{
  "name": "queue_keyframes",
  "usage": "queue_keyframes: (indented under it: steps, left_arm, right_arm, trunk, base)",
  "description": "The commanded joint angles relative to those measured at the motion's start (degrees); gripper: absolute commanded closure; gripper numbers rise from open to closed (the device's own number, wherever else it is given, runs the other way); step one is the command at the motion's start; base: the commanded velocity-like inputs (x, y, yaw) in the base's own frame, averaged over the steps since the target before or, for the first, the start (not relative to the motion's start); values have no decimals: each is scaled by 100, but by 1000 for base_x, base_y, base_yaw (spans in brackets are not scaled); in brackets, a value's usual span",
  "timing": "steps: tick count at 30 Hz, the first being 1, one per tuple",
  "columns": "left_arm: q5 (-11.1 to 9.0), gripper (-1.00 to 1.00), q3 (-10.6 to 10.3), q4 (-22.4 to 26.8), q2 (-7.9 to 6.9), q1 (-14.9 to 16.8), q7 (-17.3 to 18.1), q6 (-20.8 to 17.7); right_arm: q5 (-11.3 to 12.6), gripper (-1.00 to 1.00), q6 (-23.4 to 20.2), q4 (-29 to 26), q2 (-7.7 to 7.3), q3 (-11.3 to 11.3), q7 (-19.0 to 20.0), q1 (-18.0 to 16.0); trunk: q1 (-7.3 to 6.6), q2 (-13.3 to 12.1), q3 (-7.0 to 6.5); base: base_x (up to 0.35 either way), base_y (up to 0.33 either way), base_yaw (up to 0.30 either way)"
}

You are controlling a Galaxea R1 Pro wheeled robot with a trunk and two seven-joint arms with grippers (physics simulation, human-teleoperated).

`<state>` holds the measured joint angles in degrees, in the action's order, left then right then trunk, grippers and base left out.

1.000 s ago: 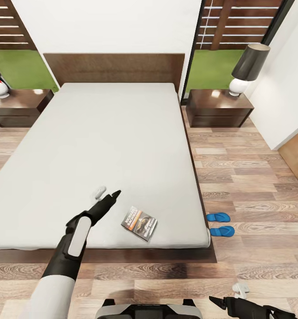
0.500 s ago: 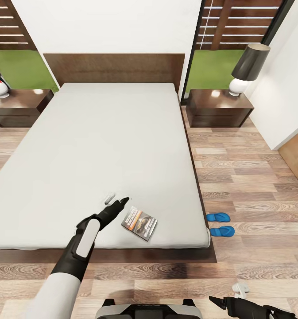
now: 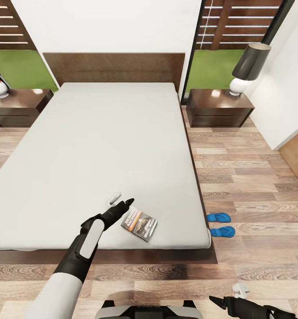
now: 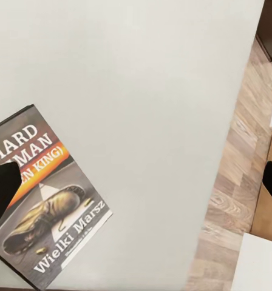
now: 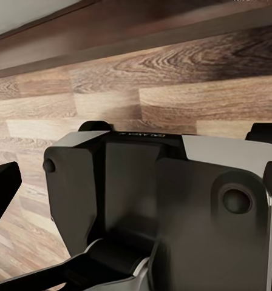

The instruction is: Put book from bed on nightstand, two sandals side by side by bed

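**Risk of pushing the book at approach**

Head view: the left gripper (image 3: 122, 203) was seen spread and empty, just beside the book (image 3: 139, 223), which lay near the foot of the bed (image 3: 100, 141); a shallow approach could shove the thin cover instead of gripping it.

Left wrist view: the book (image 4: 42, 200) lay flat on the mattress; an edge pinch was judged liable to slip.

Right wrist view: the right gripper's opening could not be told.

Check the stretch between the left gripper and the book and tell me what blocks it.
Nothing visible does. The left gripper is open over bare mattress of the bed, just beside the book, which lies flat near the foot edge.
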<state>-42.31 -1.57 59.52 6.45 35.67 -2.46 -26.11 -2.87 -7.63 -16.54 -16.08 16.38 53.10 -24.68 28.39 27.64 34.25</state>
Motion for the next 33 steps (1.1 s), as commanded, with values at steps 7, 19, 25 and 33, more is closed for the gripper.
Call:
queue_keyframes:
  steps: [7,19,25,33]
  left_arm:
    - [-49,-100,-1,7,-3,2,-18,-26]
    - [-51,-100,-1,7,-3,2,-15,-26]
    - [-50,-100,2,7,-3,2,-15,-26]
    - [-51,-100,0,7,-3,2,-13,-25]
  right_arm:
    - [-30,-100,-54,-7,0,57,36,-2]
    - [-30,-100,-54,-7,0,58,34,-2]
    - [-30,-100,-54,-7,0,58,34,-2]
    - [-30,-100,-54,-7,0,58,34,-2]
  trunk:
    - [156,290,133]
    - [420,771,348]
    - [552,1012,456]
    - [727,1333,599]
  base:
    - [0,0,0]
    - [0,0,0]
    - [0,0,0]
    - [0,0,0]
